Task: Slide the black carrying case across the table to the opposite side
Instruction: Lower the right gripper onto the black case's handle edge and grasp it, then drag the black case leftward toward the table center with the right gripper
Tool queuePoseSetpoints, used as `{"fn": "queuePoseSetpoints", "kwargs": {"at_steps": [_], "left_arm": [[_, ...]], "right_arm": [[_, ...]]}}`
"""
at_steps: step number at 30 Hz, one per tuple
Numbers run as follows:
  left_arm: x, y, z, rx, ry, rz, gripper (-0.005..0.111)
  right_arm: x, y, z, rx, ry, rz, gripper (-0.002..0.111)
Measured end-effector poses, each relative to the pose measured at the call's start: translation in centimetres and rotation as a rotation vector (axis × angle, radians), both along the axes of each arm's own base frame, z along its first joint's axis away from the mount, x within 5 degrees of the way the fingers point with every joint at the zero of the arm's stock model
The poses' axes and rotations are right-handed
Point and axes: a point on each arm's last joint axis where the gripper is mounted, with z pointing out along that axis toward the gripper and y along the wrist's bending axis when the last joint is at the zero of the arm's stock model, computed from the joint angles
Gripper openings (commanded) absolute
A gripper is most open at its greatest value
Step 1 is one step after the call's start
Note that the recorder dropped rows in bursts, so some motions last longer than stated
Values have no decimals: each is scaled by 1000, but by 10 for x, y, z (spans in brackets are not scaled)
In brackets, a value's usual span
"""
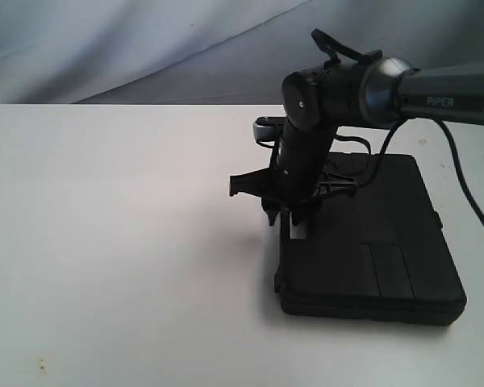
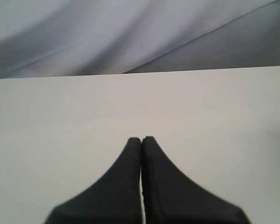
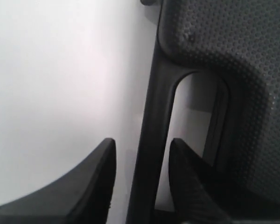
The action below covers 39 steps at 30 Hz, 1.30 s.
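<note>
The black carrying case (image 1: 371, 250) lies flat on the right part of the white table (image 1: 113, 242). My right gripper (image 1: 286, 219) points down at the case's left edge. In the right wrist view the right gripper (image 3: 143, 142) is open, its fingers (image 3: 95, 182) straddling the case's handle bar (image 3: 154, 107) with a gap on each side. The textured case body (image 3: 233, 46) lies beyond. In the left wrist view my left gripper (image 2: 141, 139) is shut with nothing in it, above bare table (image 2: 60, 116). The left arm does not show in the exterior view.
A grey cloth backdrop (image 1: 145, 48) hangs behind the table's far edge. The right arm's cable (image 1: 468, 193) runs over the case's right side. White tabletop stretches to the left of the case. A few small specks (image 1: 40, 364) mark the near left corner.
</note>
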Motion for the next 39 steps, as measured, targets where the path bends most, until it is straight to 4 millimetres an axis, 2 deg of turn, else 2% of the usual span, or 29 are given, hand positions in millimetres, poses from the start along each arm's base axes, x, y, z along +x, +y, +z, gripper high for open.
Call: {"fn": "queuePoseSetpoints", "kwargs": {"at_steps": [5,13,18,28,31,39], "left_arm": [[0,0,0,0,0,0,0],[0,0,0,0,0,0,0],[0,0,0,0,0,0,0],[0,0,0,0,0,0,0],[0,0,0,0,0,0,0],[0,0,0,0,0,0,0]], "right_arm": [[0,0,-12,-16,21,-2,32],[2,0,-12,-8,17,-19,0],[2,1,-12,5,18,-27,0],[-1,15,-12,102,3,-40,0],[-6,25,-12,120,-10,-22,0],[-3,50,-12,120,5,14,0]]}}
